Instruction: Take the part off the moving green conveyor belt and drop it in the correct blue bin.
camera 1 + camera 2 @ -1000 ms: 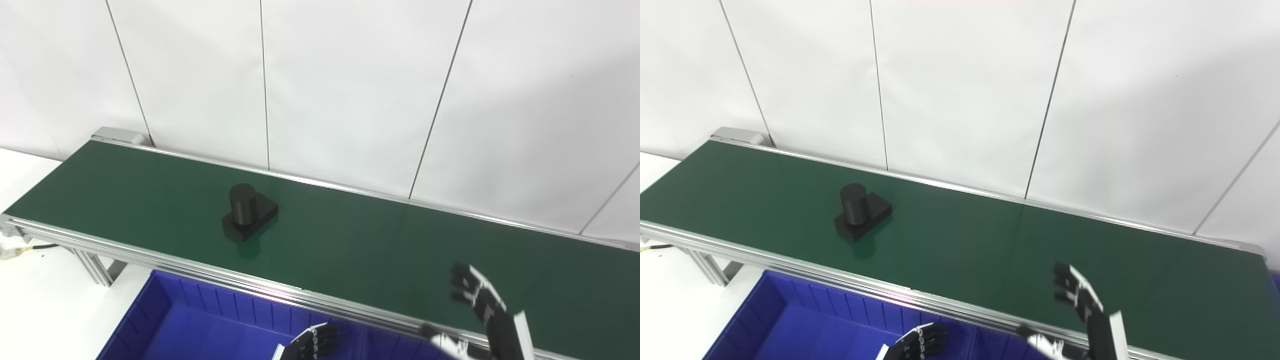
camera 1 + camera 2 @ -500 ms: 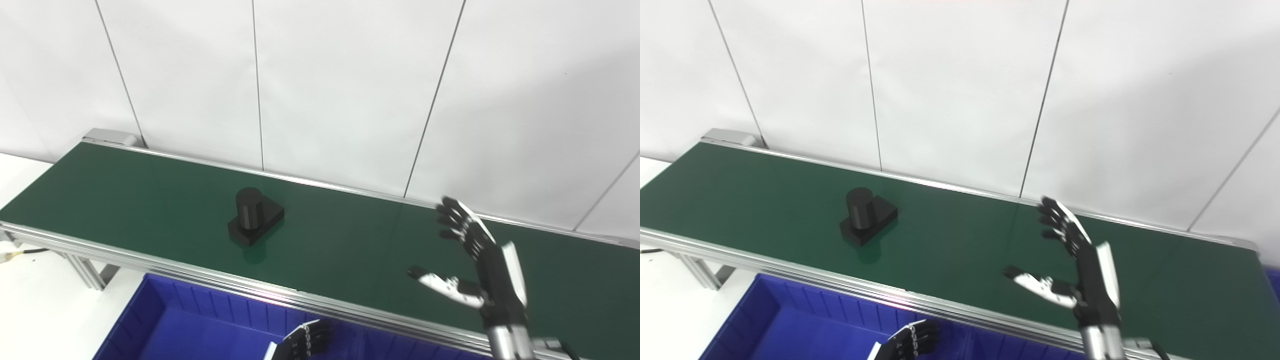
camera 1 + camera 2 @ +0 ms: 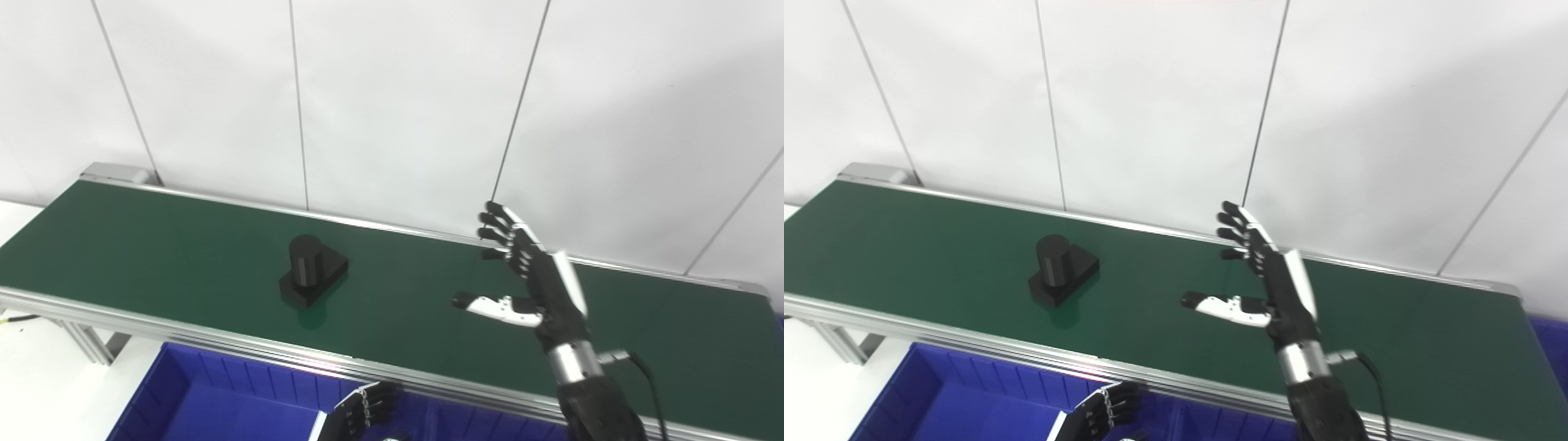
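Observation:
A black part (image 3: 312, 277), a short cylinder standing on a flat block, rides on the green conveyor belt (image 3: 153, 245) left of centre. My right hand (image 3: 527, 275) hovers over the belt well to the part's right, open, thumb pointing toward the part and fingers raised, holding nothing. My left hand (image 3: 361, 413) shows only partly at the bottom edge, over the blue bin (image 3: 202, 404), fingers curled; nothing is seen in it. The part and the right hand are apart by a wide stretch of belt.
The belt's aluminium frame (image 3: 245, 349) runs along the near side, above the blue bin. A white panelled wall (image 3: 392, 104) stands close behind the belt. A sliver of another blue bin (image 3: 1549, 343) shows at the far right in the right eye view.
My right hand has risen from the bottom edge and moved up and left over the belt, toward the part. The camera has panned somewhat. The left hand stays low.

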Available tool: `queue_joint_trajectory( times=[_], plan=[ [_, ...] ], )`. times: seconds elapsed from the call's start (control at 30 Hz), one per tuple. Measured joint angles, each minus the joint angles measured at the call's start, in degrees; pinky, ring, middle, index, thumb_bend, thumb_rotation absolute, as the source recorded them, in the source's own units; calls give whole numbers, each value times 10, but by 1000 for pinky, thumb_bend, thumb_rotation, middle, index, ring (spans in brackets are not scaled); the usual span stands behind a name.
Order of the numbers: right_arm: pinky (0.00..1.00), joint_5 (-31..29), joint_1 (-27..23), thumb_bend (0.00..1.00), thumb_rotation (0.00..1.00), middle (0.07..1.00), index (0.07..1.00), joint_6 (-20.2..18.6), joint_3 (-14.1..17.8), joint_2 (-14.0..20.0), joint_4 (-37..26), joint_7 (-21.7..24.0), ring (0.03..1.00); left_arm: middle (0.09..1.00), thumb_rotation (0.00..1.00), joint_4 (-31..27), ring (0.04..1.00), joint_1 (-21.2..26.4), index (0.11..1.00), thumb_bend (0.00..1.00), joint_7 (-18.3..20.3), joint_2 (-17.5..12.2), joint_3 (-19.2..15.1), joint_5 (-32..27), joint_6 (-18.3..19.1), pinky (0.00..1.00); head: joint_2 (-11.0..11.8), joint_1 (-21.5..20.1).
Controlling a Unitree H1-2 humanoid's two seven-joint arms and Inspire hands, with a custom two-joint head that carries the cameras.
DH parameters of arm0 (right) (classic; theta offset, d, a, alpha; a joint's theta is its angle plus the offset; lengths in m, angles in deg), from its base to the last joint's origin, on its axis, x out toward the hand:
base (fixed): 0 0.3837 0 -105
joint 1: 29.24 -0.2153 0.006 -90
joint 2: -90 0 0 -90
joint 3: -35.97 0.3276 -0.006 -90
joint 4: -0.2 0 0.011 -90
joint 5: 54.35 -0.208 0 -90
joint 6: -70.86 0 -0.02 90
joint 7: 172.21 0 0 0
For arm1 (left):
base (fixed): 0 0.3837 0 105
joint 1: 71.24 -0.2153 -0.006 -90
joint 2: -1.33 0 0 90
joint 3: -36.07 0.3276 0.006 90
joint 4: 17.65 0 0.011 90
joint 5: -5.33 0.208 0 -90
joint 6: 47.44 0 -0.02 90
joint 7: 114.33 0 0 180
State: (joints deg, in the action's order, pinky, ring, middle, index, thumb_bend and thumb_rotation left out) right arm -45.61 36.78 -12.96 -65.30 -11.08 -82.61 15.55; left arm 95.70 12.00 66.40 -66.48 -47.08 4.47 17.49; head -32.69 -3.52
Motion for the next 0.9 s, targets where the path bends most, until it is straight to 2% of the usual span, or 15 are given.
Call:
queue_joint_trajectory(
  times=[0.27,0.4,0.6,0.77,0.9],
  plan=[
    [909,33,-64,927,388,980,1000,-9,-27,1,77,21,951,740,0,0,728,0,722,595,6,-1,-12,-2,0,756,-6,17],
    [916,49,-85,934,399,999,1000,-9,-37,-7,109,21,979,738,0,0,730,0,725,587,6,0,-12,-2,0,756,-6,18],
    [885,58,-124,952,418,1000,1000,-8,-37,-33,167,17,991,727,0,0,720,0,721,593,8,0,-14,-2,0,748,-6,17],
    [773,66,-147,984,444,1000,1000,-8,-38,-55,229,0,953,733,0,0,722,0,723,586,13,0,-16,-2,0,749,-11,18],
    [751,75,-158,973,445,1000,1000,-5,-41,-66,267,-13,960,741,0,0,732,0,727,584,16,1,-15,-2,0,766,-16,19]
  ],
)
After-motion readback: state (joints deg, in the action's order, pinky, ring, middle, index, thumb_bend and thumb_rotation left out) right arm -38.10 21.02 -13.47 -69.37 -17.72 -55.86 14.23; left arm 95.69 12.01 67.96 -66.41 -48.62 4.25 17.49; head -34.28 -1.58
